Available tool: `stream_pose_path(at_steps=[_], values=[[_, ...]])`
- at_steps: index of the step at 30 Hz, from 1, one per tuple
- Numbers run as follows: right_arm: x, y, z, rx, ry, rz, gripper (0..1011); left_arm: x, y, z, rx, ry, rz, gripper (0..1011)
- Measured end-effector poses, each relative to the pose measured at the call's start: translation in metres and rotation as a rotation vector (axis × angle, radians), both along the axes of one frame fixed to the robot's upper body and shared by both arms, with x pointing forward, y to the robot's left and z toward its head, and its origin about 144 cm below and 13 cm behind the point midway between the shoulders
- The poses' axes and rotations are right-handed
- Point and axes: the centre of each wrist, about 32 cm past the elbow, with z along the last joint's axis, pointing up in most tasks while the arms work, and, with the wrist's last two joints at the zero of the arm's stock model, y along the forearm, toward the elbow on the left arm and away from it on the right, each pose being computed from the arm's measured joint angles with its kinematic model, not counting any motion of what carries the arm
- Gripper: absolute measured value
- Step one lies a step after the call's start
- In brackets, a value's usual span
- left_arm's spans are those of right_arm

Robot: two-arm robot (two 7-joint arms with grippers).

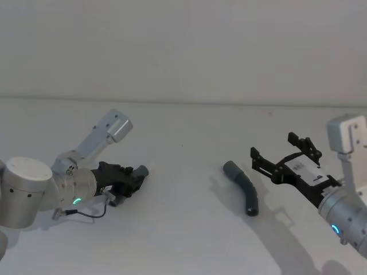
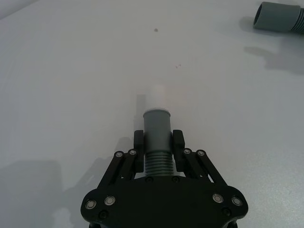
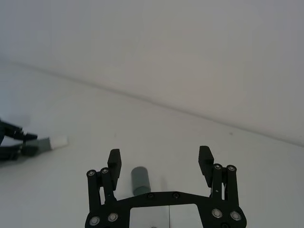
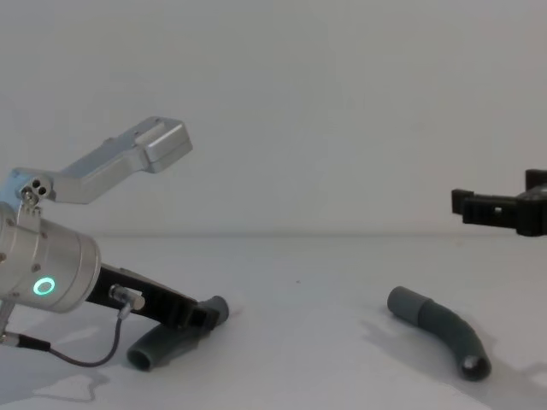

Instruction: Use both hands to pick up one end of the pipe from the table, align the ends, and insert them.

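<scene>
The loose pipe piece (image 1: pixel 243 186) lies on the table (image 1: pixel 183 246), curved. Its long axis runs from a smooth socket cuff (image 4: pixel 403 302) on the far side, turned toward the left arm, round to an open end nearer the robot. The right gripper (image 1: pixel 278 148) hovers above it and just to its right, jaws spread wide and holding nothing. In the right wrist view the cuff (image 3: pixel 139 179) sits low between the two fingers, so the piece is below the jaws and slightly ahead of them. The coming grasp looks like a descent onto that cuff, with the fingers set across the long axis.

Well to the left of the loose piece, the left gripper (image 1: pixel 136 176) is clamped on the ribbed body of the other pipe piece (image 2: pixel 156 128), low over the table. That piece's grey cuff and white tip (image 2: pixel 156 97) stick out past the fingertips, pointing roughly toward the loose piece's socket (image 2: pixel 278 16). The two ends are well apart and not yet in line.

The right arm is clearly the nearer one to the loose piece.

Counted: two pipe pieces, one held and one free; one white tip; one socket facing it; two grippers.
</scene>
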Motion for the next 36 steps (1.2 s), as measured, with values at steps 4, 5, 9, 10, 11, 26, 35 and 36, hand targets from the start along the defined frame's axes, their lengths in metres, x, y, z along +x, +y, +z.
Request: stream_pose_path(at_steps=[4,5,9,10,11,26,35,36], values=[[0.005,0.000,0.010,-0.047,0.044,0.027,1001,0.000,0.000,0.000,0.000,0.000,0.000,342],[0.006,0.000,0.012,-0.054,0.047,0.030,1001,0.000,0.000,0.000,0.000,-0.001,0.000,342],[0.013,-0.001,0.023,-0.106,0.107,0.057,1001,0.000,0.000,0.000,0.000,-0.001,0.000,342],[0.013,0.000,0.025,-0.115,0.121,0.063,1001,0.000,0.000,0.000,0.000,-0.001,0.000,342],[0.016,0.000,0.029,-0.130,0.139,0.072,1001,0.000,0.000,0.000,0.000,-0.001,0.000,342],[0.038,0.003,0.048,-0.223,0.298,0.119,1001,0.000,0.000,0.000,0.000,-0.001,0.000,342],[0.050,0.009,0.050,-0.232,0.355,0.127,1001,0.000,0.000,0.000,0.000,0.000,0.000,342],[0.051,0.010,0.049,-0.232,0.360,0.126,1001,0.000,0.000,0.000,0.000,0.000,0.000,342]])
